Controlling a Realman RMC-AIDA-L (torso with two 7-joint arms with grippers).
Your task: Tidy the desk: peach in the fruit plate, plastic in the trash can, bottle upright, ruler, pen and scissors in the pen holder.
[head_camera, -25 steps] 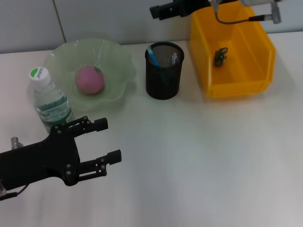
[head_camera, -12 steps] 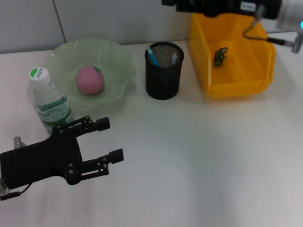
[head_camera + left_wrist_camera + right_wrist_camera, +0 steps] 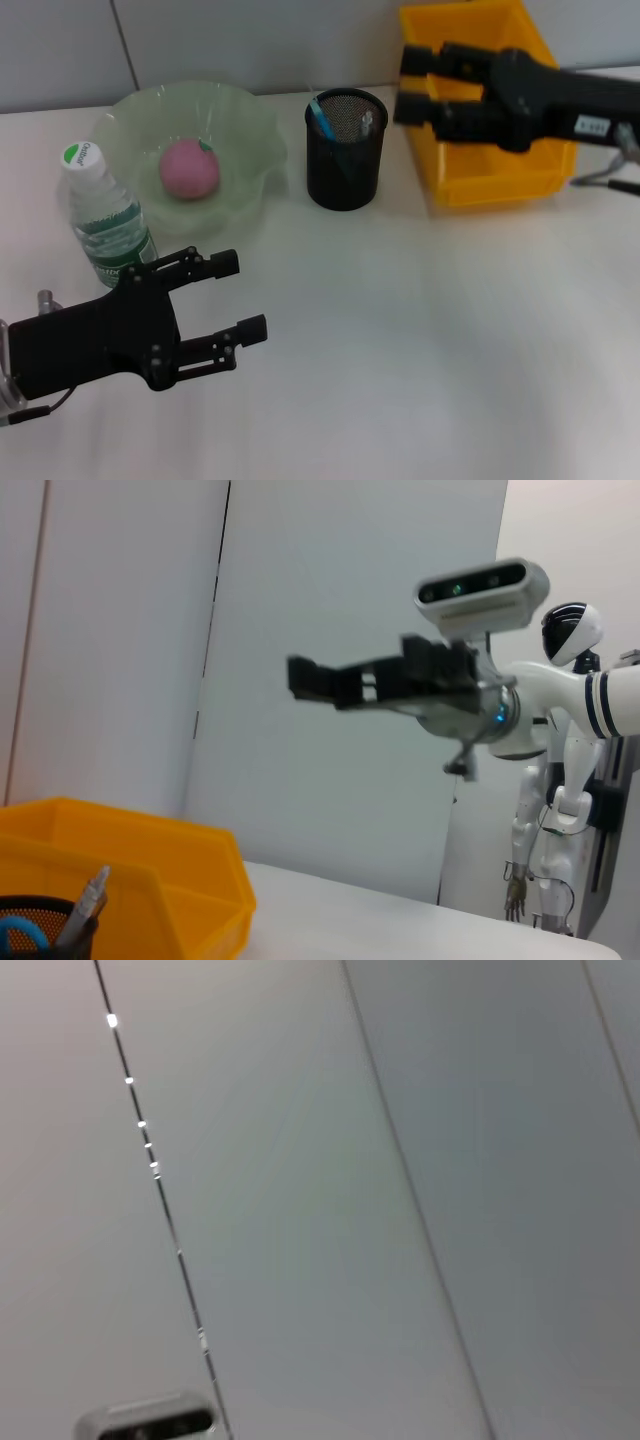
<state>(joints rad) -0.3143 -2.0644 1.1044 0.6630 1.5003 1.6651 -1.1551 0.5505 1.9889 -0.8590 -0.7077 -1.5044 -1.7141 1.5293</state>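
Right tool [image 3: 408,85] spread wide above the yellow bin [image 3: 497,182], left tool [image 3: 240,295] wide over the table [image 3: 420,340], bottle [image 3: 104,220] upright, peach [image 3: 190,168] in plate [image 3: 240,120], holder [image 3: 345,150] contents perhaps pens.

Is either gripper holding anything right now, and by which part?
Nothing is held. The left gripper is open and empty near the bottle; the right gripper, open too, is over the yellow bin.

Even, bright light falls from above; the white table [image 3: 420,330] shows soft shadows under the left tool [image 3: 238,295]. The right tool [image 3: 412,82] is motion-blurred.
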